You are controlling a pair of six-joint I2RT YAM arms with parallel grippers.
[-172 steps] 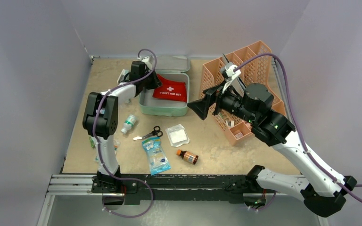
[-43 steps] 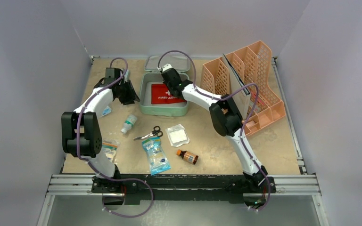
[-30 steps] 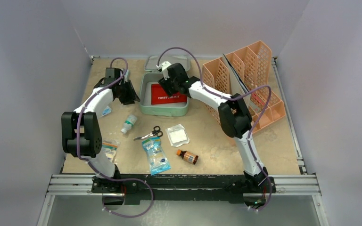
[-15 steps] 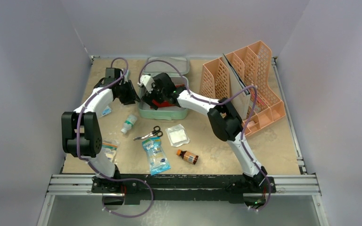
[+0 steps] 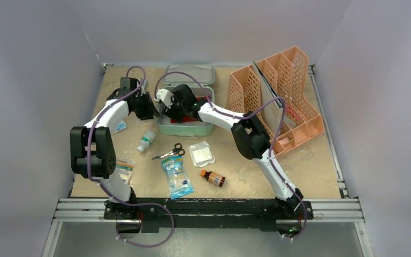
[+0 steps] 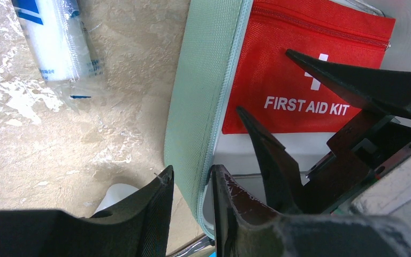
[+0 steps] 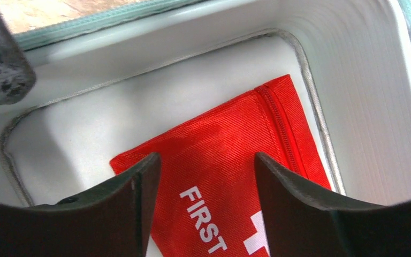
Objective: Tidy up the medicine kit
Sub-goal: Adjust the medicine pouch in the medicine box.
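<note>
On your worktop (image 5: 235, 155) the medicine kit (image 5: 184, 127) sits open toward twelve o'clock, with the red pouch (image 6: 299, 75) lying flat inside it. Your left claw (image 6: 191, 174) is narrow, pinching the kit's nine o'clock wall. Your right claw (image 7: 206, 158) hangs over the pouch inside the kit, spread wide and holding nothing.
</note>
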